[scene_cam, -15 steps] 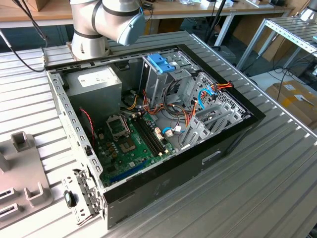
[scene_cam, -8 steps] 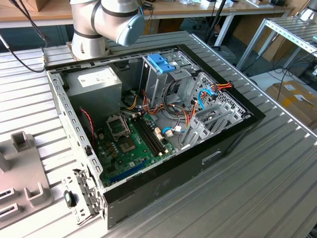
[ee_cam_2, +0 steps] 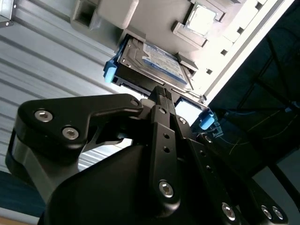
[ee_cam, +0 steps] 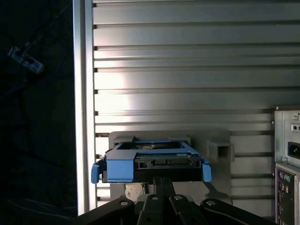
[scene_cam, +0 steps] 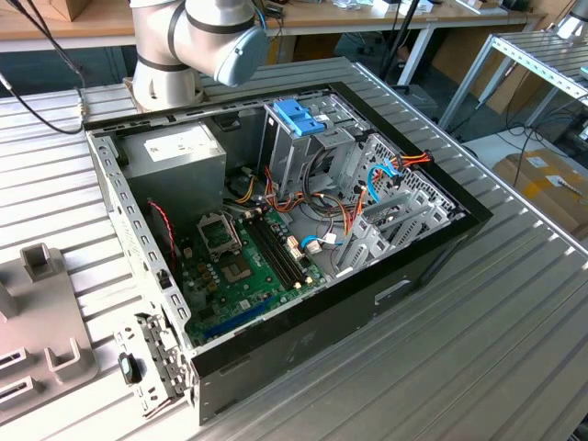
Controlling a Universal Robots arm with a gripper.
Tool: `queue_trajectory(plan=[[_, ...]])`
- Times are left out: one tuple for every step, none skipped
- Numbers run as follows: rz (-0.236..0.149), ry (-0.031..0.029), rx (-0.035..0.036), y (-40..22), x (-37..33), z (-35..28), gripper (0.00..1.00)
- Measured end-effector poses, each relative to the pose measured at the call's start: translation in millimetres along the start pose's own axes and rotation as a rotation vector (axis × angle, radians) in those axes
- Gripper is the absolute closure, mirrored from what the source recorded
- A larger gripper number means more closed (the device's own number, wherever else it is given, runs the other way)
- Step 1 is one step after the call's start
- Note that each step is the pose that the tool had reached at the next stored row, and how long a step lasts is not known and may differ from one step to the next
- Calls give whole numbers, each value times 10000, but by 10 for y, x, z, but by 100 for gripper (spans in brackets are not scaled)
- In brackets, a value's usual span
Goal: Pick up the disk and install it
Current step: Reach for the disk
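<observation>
While hand [ee_cam: 163, 179] hovers, disk [ee_cam: 150, 163] just ahead

your disk [ee_cam_2: 157, 63]: silver metal, white-and-blue label, light-blue rail frame. your gripper [ee_cam_2: 161, 92]: matte black, silver screw heads. fixture [ee_cam_2: 140, 18] under disk: plain pale grey. table [scene_cam: 514, 303]: silver-grey, ribbed in parallel stripes. look in exterior view: case [scene_cam: 367, 308] black outside, bare grey metal inside; board [scene_cam: 241, 276] green; bracket [scene_cam: 299, 118] bright blue; cables [scene_cam: 349, 219] red, orange, yellow; box [scene_cam: 175, 158] grey, white label; arm [scene_cam: 197, 32] silver-grey, pale blue cap.
</observation>
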State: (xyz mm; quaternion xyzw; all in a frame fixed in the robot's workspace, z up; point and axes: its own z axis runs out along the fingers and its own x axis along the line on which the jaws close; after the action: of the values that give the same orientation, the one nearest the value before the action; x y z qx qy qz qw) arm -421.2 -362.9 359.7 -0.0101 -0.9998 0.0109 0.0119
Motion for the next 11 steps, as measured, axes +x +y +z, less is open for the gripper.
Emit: queue_trajectory(plan=[[0,0,0,0,15,3,89],[0,1,3,-1,29,6,89],[0,1,3,0,36,10,89],[1,0,4,0,44,13,89],[1,0,6,0,54,17,89],[1,1,8,0,67,19,89],[0,1,8,0,82,21,89],[1,1,9,0,90,22,89],[0,1,8,-1,96,22,89],[-1,0,8,0,96,22,89],[0,1,8,0,100,23,89]])
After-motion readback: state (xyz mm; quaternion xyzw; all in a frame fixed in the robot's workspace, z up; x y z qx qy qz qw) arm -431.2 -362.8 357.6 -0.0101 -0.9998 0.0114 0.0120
